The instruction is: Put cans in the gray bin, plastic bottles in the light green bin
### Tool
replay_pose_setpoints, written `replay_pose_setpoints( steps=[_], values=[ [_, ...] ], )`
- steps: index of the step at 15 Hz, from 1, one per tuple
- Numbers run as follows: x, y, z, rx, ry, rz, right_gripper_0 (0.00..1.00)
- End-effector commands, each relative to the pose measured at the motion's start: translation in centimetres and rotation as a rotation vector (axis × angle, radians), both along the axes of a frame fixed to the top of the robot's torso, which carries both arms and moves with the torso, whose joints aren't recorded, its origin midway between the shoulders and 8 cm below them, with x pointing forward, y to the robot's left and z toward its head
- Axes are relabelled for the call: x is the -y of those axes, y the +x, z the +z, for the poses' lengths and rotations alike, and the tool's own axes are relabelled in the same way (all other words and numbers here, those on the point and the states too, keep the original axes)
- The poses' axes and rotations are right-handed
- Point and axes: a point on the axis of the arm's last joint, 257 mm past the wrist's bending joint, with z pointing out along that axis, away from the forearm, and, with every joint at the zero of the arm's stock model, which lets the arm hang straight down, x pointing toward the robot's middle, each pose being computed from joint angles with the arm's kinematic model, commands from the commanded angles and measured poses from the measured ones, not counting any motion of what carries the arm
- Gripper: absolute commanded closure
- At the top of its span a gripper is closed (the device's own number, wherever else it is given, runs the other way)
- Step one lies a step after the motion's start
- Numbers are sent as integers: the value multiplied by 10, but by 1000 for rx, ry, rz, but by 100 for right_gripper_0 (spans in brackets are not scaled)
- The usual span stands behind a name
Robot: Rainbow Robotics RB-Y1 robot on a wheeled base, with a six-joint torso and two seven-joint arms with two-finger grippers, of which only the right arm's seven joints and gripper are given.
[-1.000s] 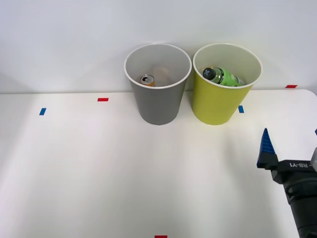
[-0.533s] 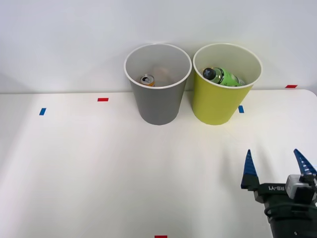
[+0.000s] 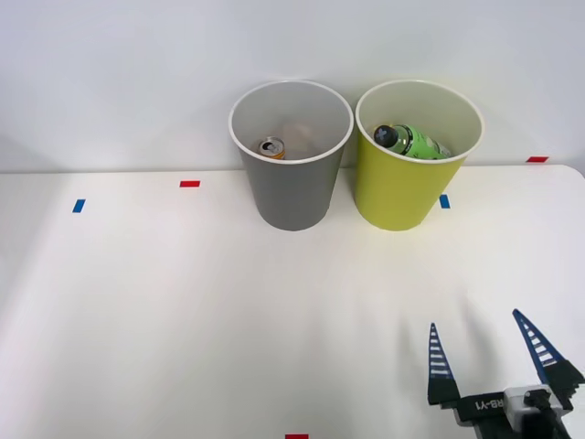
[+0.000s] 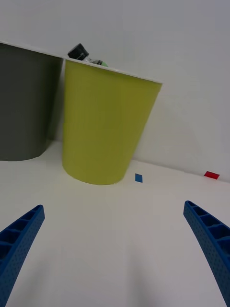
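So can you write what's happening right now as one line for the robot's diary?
can: in gray bin | bottle: in light green bin | right gripper: open, empty, above near table edge

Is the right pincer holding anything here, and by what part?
Nothing. The right pincer is open and empty above the table; can and bottle lie in their bins.

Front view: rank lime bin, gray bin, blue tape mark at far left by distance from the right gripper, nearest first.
From the right gripper:
1. Round yellow-green plastic bin, directly ahead, on the right.
2. Round gray plastic bin, just left of it.
3. Blue tape mark, far left of the table.
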Motion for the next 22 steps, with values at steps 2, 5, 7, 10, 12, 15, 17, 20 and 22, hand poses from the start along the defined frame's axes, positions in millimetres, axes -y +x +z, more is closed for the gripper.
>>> replay_pose_setpoints(
  steps=[2,5,7,10,12,15,17,20,22],
  values=[
    [-16,-1,-23,-31,-41,30,0],
    [-30,-3,-45,-74,-79,78,0],
    [-36,-12,-52,-98,-77,96,0],
    [-34,-26,-64,-142,-41,80,0],
    [-30,-35,-71,-170,-1,53,0],
    [-29,-48,-79,-207,53,26,0],
    [-27,-50,-81,-213,62,22,0],
    [-23,-50,-81,-215,56,15,0],
    [-19,-50,-81,-213,43,10,0]
  ],
)
